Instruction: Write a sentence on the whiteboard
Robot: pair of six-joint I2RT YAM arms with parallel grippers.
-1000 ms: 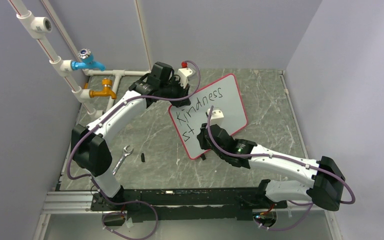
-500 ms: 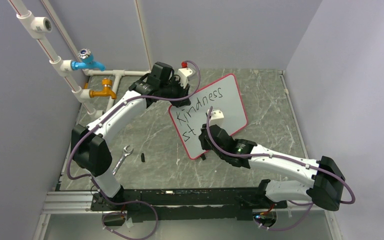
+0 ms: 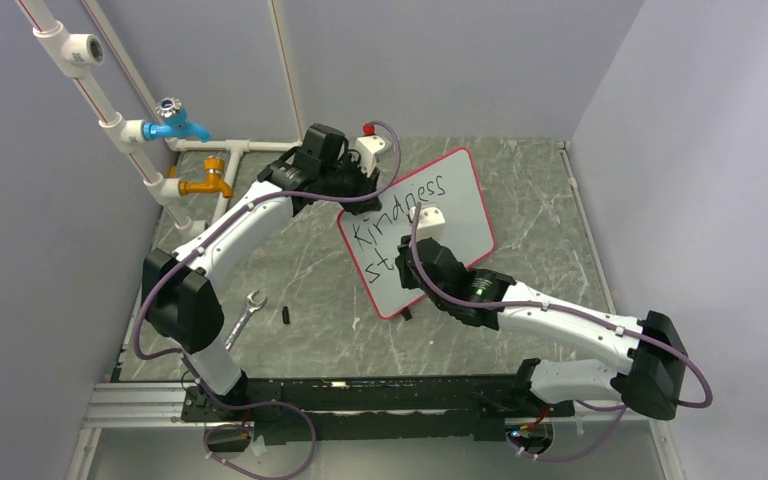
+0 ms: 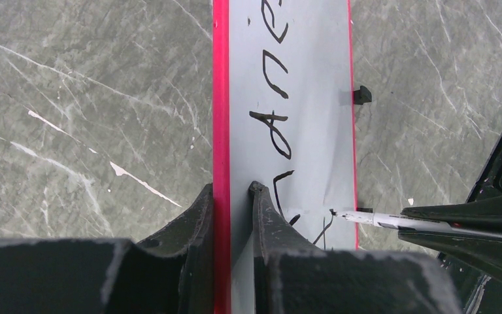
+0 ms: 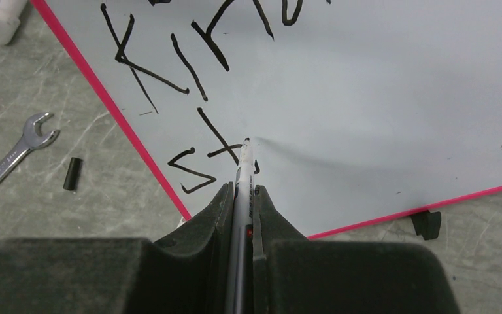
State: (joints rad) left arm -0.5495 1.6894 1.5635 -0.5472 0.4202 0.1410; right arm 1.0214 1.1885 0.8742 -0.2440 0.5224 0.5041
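Writing hand moved up the board since the earlier frame

Compared with the top view a second ago, the right gripper (image 3: 407, 265) is found a little farther up and to the left. The "st" that was plainly readable then is still readable now. The rest of the scene is unchanged: the left arm, the board and the loose items are seen where they were.

The roughly square white whiteboard with a thin red rim (image 3: 465, 195) is placed at the middle of the green marbled table (image 3: 300, 265), turned at an angle. Its far edge is clamped by the left gripper (image 4: 232, 191), with one black finger on each side of the red rim.

The thin black handwritten sentence (image 3: 400, 208) is unfinished: "Kindness" is written on the first line and "st" is begun below it.

A slim white marker with a dark tip (image 5: 242, 171) is pinched tightly by the right gripper (image 5: 240, 191). Its tip is set at the board surface just right of the "t". From the left wrist the same marker (image 4: 372, 219) is seen reaching in from the right.

On the table left of the board, a silver open-ended wrench (image 3: 243, 315) and a small black cap (image 3: 287, 313) are lying well apart from it.
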